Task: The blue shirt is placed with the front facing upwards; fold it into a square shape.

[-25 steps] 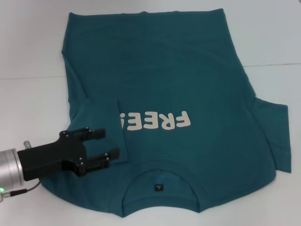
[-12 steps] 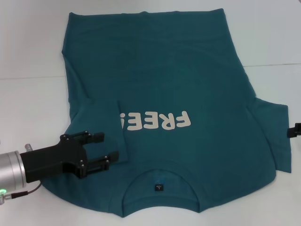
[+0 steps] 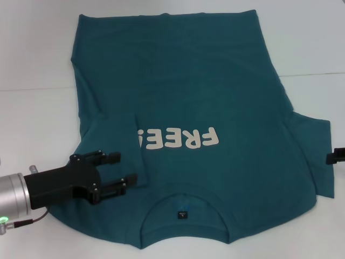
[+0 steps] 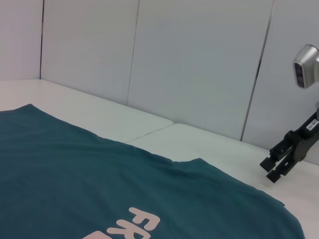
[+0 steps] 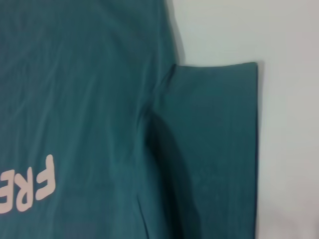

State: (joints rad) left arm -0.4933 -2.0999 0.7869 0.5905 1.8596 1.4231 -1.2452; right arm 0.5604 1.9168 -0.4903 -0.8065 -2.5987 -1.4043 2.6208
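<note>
Left end effector (image 3: 125, 168) hovers w/ fingers apart, holding nothing, just over the folded-in left sleeve. Right end effector (image 3: 335, 156) sits at the far right edge by the other sleeve, open. Blue shirt (image 3: 205, 91) lies flat on the white tabletop (image 3: 32, 48), front up, "FREE!" showing. Progress est.: one sleeve in; right sleeve, body folds left.

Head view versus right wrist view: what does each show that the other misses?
Of the two, only the head view shows the left gripper, open above the left sleeve already folded onto the chest, the neck label, and the right gripper at the frame's right edge. Only the right wrist view shows part of the unfolded right sleeve close up, flat on the table. Both show the blue shirt and part of its cream lettering.
</note>
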